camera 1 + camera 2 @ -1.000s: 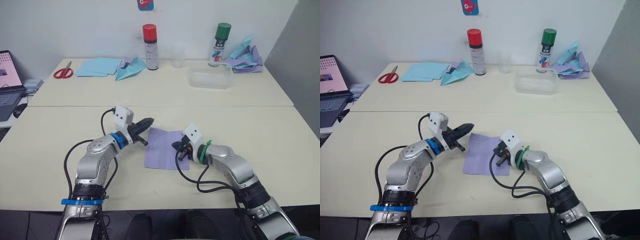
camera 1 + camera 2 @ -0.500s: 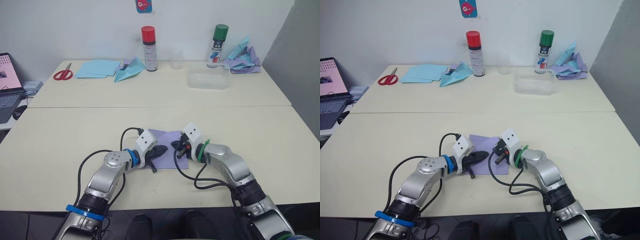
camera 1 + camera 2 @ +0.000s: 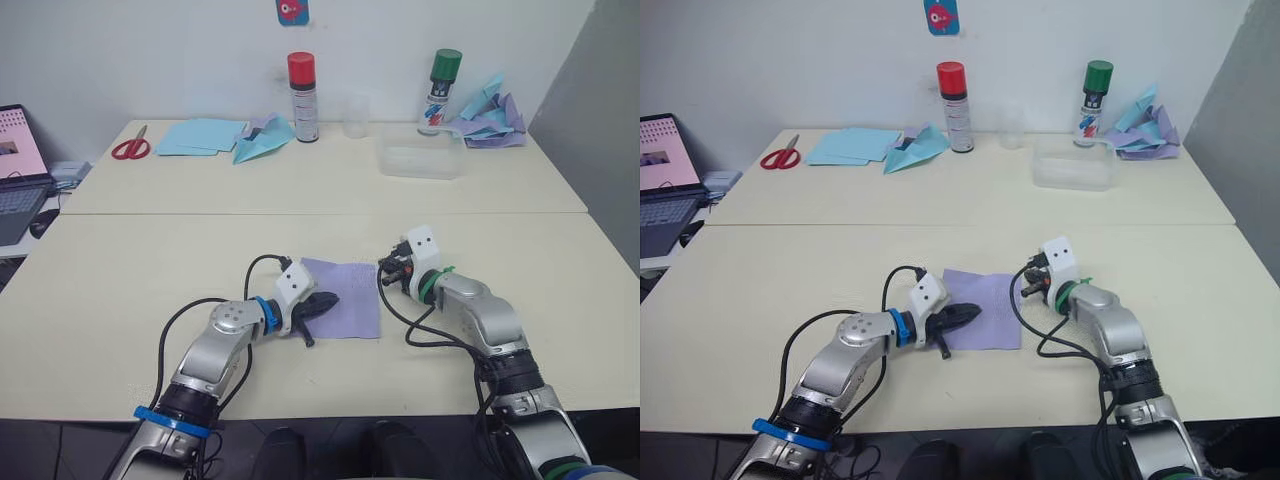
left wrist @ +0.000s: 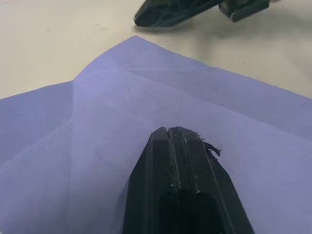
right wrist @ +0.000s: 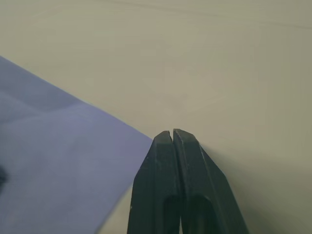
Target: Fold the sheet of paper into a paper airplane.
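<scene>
the sheet of paper (image 3: 343, 310) lies flat on the near worktop (image 3: 120, 290), between the 2 arms. it is pale lavender, roughly square and still 1 layer thick. faint crease lines cross it in the left wrist view, and 1 corner lifts slightly off the surface. no fold is set yet, so the task appears to be at an early step.

the left gripper (image 3: 322, 303) rests on the sheet from the 9 o'clock side. its jaws are closed, tips together, and grip nothing. the tips press down on the paper, probably to pin it so it cannot slide while an edge is worked.

the right gripper (image 3: 386, 268) sits just off the sheet's corner at 2 o'clock, over bare worktop. its jaws are also closed and empty. judged from this position, it is placed to get under or push that corner.

farther out at 12 o'clock stand a red-capped spray can (image 3: 301, 96), a green-capped spray can (image 3: 440, 90) and a clear tray (image 3: 419, 159).
</scene>
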You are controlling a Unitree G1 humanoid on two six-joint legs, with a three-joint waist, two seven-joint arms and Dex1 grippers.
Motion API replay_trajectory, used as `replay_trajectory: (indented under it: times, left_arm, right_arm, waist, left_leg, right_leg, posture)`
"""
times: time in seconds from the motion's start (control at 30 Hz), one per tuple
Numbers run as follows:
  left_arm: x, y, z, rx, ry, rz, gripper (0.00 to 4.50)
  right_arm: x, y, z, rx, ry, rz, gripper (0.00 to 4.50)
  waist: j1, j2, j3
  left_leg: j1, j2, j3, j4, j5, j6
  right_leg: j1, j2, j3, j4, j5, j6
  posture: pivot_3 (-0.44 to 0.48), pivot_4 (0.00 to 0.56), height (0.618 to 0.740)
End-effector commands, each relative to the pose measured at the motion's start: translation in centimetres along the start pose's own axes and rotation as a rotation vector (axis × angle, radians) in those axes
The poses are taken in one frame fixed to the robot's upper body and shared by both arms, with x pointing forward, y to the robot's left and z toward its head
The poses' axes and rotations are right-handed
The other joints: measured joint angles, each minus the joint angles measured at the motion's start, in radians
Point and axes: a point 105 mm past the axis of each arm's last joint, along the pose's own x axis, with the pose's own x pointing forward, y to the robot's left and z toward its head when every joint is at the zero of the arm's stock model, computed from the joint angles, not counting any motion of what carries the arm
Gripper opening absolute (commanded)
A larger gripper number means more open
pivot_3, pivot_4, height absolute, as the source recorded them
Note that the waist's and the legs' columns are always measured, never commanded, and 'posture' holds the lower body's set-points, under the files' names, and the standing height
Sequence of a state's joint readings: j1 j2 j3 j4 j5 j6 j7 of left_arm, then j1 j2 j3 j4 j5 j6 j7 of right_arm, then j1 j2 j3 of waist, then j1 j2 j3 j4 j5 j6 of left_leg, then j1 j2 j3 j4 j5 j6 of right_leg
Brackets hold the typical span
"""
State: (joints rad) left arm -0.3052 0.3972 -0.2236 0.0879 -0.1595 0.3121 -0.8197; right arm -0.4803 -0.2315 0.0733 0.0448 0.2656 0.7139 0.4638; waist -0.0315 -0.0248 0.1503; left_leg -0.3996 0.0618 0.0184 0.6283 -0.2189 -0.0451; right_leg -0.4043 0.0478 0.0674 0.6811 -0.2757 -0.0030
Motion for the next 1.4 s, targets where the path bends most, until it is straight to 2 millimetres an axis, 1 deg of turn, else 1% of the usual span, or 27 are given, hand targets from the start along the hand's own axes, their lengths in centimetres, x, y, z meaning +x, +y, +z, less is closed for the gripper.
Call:
replay_trajectory:
  times: [0.03,0.07,0.17,0.2,0.23,0.33,0.37,0.53,0.57,0.67,0.73,0.83,1.03,1.13,1.27,1.37,1.4]
  left_arm:
    - [0.0,-0.3,-2.4,-0.054,0.076,-0.002,0.0]
    - [0.0,-0.3,-2.4,-0.054,0.076,-0.003,0.0]
    - [0.0,-0.4,-2.4,-0.053,0.076,-0.005,0.0]
    - [0.0,-0.4,-2.4,-0.053,0.076,-0.005,0.0]
    - [0.0,-0.4,-2.4,-0.053,0.076,-0.005,0.0]
    - [0.0,-0.4,-2.4,-0.055,0.075,-0.003,0.0]
    - [-0.1,-0.4,-2.4,-0.055,0.075,-0.001,0.0]
    - [-0.1,-0.5,-2.5,-0.058,0.075,0.002,0.0]
    - [-0.1,-0.5,-2.5,-0.058,0.075,0.002,0.0]
    - [-0.1,-0.6,-2.5,-0.058,0.074,0.004,0.0]
    - [0.0,-0.6,-2.5,-0.056,0.074,0.005,0.0]
    - [0.0,-0.6,-2.5,-0.054,0.073,0.006,0.0]
    - [0.2,-0.6,-2.4,-0.047,0.071,0.008,0.0]
    - [0.2,-0.5,-2.4,-0.046,0.069,0.012,0.0]
    - [0.1,-0.4,-2.5,-0.046,0.07,0.02,0.0]
    - [0.0,-0.3,-2.6,-0.047,0.071,0.024,0.0]
    - [0.0,-0.3,-2.6,-0.047,0.071,0.024,0.0]
  right_arm:
    - [-0.8,0.6,1.9,0.054,-0.038,0.061,1.4]
    - [-0.9,0.6,1.8,0.071,-0.027,0.065,1.52]
    - [-0.8,0.5,1.0,0.061,0.041,0.065,2.51]
    - [-0.8,0.4,0.7,0.043,0.06,0.058,2.99]
    - [-0.7,0.4,0.5,0.028,0.072,0.055,3.22]
    - [-0.3,0.4,-0.2,-0.052,0.111,0.04,4.29]
    - [-0.1,0.5,-0.5,-0.059,0.124,0.033,4.45]
    - [0.7,2.0,-1.7,-0.115,0.172,0.063,4.45]
    - [0.8,2.3,-2.0,-0.149,0.187,0.071,4.45]
    - [1.0,2.6,-2.9,-0.208,0.221,0.083,4.45]
    - [1.1,2.8,-3.2,-0.194,0.234,0.089,4.45]
    - [1.2,2.8,-3.4,-0.195,0.242,0.092,4.45]
    - [1.9,3.9,-3.3,-0.184,0.242,0.155,4.45]
    - [2.0,4.4,-2.7,-0.142,0.218,0.177,3.93]
    - [2.1,4.5,-1.8,-0.093,0.178,0.184,2.51]
    - [2.0,4.1,-1.3,-0.086,0.16,0.171,1.3]
    - [2.0,4.0,-1.3,-0.085,0.157,0.167,1.06]
  waist:
    - [0.0,0.0,0.0]
    - [0.0,0.0,0.0]
    - [0.0,0.0,0.0]
    - [0.0,0.0,0.0]
    - [0.0,0.0,0.0]
    - [-0.001,0.0,0.0]
    - [-0.001,0.0,0.0]
    - [-0.003,0.0,0.0]
    - [-0.004,0.0,0.0]
    - [-0.005,-0.001,0.0]
    - [-0.006,-0.001,-0.001]
    - [-0.006,-0.002,-0.001]
    - [-0.009,-0.005,-0.005]
    - [-0.011,-0.005,-0.005]
    - [-0.011,-0.005,-0.004]
    - [-0.011,-0.005,-0.004]
    - [-0.011,-0.005,-0.004]
  left_leg:
    - [0.0,0.0,0.0,0.0,0.0,0.0]
    - [0.0,0.0,0.0,0.0,0.0,0.0]
    - [0.0,0.0,0.001,0.0,0.0,0.0]
    - [0.0,0.0,0.002,0.0,0.0,0.0]
    - [0.0,0.0,0.002,0.0,0.0,0.0]
    - [0.0,0.0,0.003,0.0,0.0,0.0]
    - [0.0,0.0,0.003,0.0,0.0,0.0]
    - [0.001,0.0,0.004,0.0,0.0,0.0]
    - [0.001,0.0,0.004,0.0,0.0,0.0]
    - [0.001,0.001,0.005,0.0,0.0,0.0]
    - [0.002,0.001,0.005,0.0,0.0,0.0]
    - [0.002,0.001,0.005,0.0,0.0,0.0]
    - [0.003,0.001,0.005,0.0,0.0,0.0]
    - [0.003,0.001,0.005,-0.001,0.0,0.0]
    - [0.003,0.001,0.005,-0.001,0.0,0.0]
    - [0.002,0.001,0.005,-0.001,0.0,0.0]
    - [0.002,0.001,0.005,-0.001,0.0,0.0]
  right_leg:
    - [0.0,0.0,0.001,0.0,0.0,0.0]
    - [0.0,0.0,0.001,0.0,0.0,0.0]
    - [0.0,0.0,0.002,0.0,0.0,0.0]
    - [0.0,0.0,0.002,0.0,0.0,0.0]
    - [-0.001,0.0,0.002,0.0,0.0,0.0]
    - [-0.001,0.0,0.003,0.0,0.0,0.0]
    - [-0.001,0.0,0.003,0.0,0.0,0.0]
    - [-0.001,0.0,0.003,0.0,0.0,0.001]
    - [-0.001,0.0,0.004,0.0,0.0,0.001]
    - [-0.001,0.0,0.004,0.0,0.0,0.001]
    - [-0.001,0.0,0.004,0.0,0.0,0.001]
    - [-0.001,0.0,0.004,0.0,0.0,0.001]
    - [0.0,0.0,0.004,0.0,0.0,0.001]
    - [0.0,0.0,0.004,0.0,0.0,0.001]
    - [-0.001,0.0,0.004,0.0,0.0,0.001]
    - [-0.001,0.0,0.004,0.0,0.0,0.001]
    - [-0.001,0.0,0.004,0.0,0.0,0.001]
  posture:
    - [0.0,0.15,0.74]
    - [0.0,0.15,0.74]
    - [0.0,0.15,0.74]
    - [0.0,0.15,0.74]
    - [0.0,0.15,0.74]
    - [0.0,0.15,0.74]
    - [0.0,0.15,0.74]
    - [0.0,0.15,0.74]
    - [0.0,0.15,0.74]
    - [0.0,0.15,0.74]
    - [0.0,0.15,0.74]
    - [0.0,0.15,0.74]
    - [0.0,0.15,0.74]
    - [0.0,0.15,0.74]
    - [0.0,0.15,0.74]
    - [0.0,0.15,0.74]
    - [0.0,0.15,0.74]
